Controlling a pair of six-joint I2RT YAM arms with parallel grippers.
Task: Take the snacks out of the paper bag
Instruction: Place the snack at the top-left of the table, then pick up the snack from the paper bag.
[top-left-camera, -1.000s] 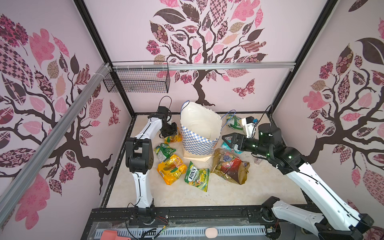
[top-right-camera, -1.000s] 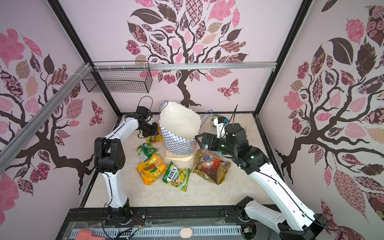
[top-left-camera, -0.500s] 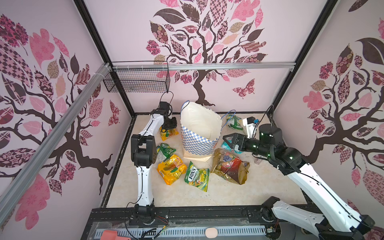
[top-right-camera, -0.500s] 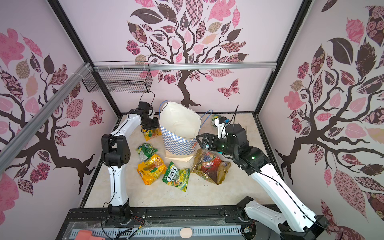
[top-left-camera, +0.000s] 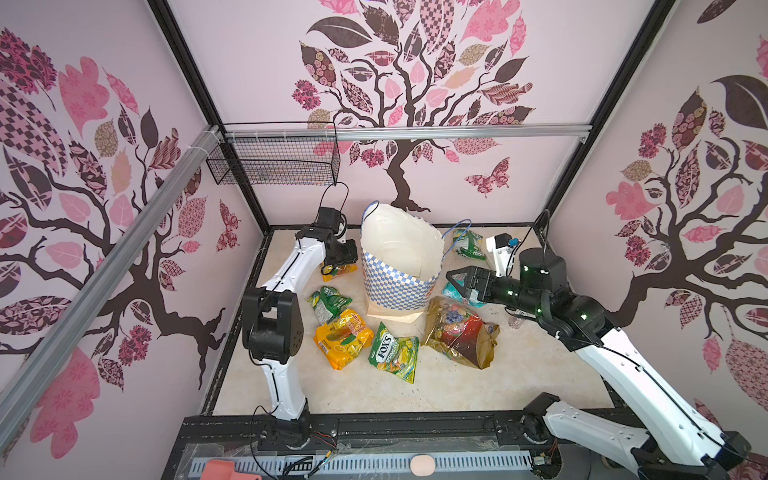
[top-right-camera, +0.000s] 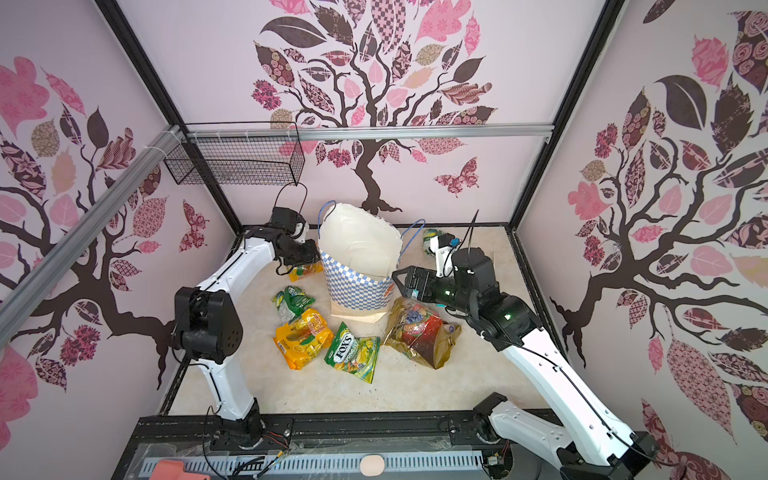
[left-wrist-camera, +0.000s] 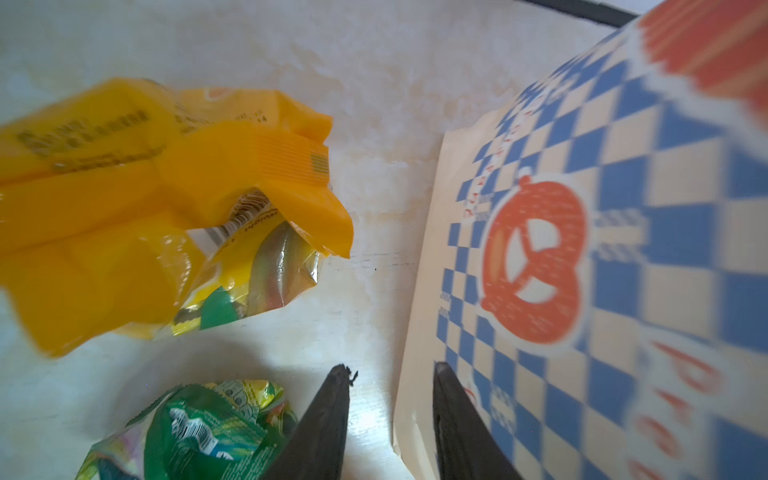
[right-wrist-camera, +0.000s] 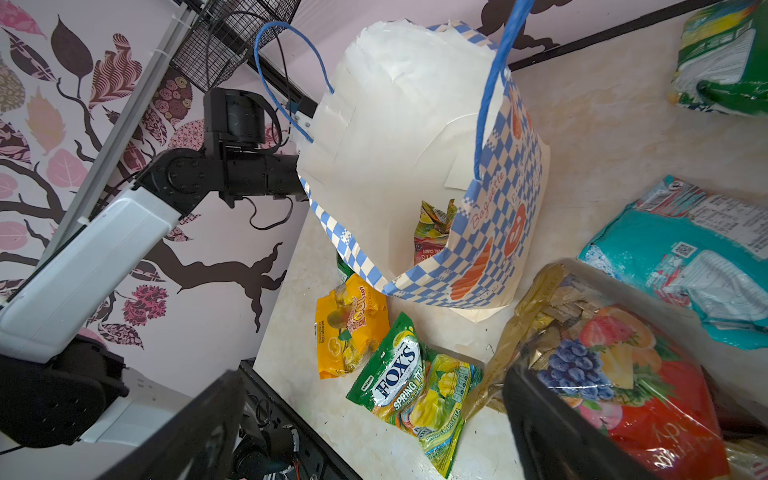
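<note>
The blue-and-white checked paper bag (top-left-camera: 401, 266) (top-right-camera: 357, 266) stands upright at the back middle, and one snack packet (right-wrist-camera: 434, 237) shows inside it. My left gripper (left-wrist-camera: 392, 372) (top-left-camera: 343, 259) hangs open and empty by the bag's left side. An orange packet (left-wrist-camera: 124, 208) (top-left-camera: 338, 271) lies on the table just beyond its fingertips. My right gripper (top-left-camera: 455, 282) (right-wrist-camera: 372, 374) is wide open to the right of the bag, above a teal packet (right-wrist-camera: 685, 257). Green (top-left-camera: 328, 303), orange-yellow (top-left-camera: 343, 338), FOX'S (top-left-camera: 392, 353) and gold-and-red (top-left-camera: 459, 332) packets lie in front.
Another green packet (top-left-camera: 467, 243) lies at the back right, behind my right arm. A black wire basket (top-left-camera: 274, 166) hangs on the back left wall. The bag's blue cord handles (right-wrist-camera: 492, 83) stick up above its rim. A black frame edges the table.
The left gripper's jaws have opened and let go of the orange packet, which now lies on the table left of the bag. The right arm has not moved.
</note>
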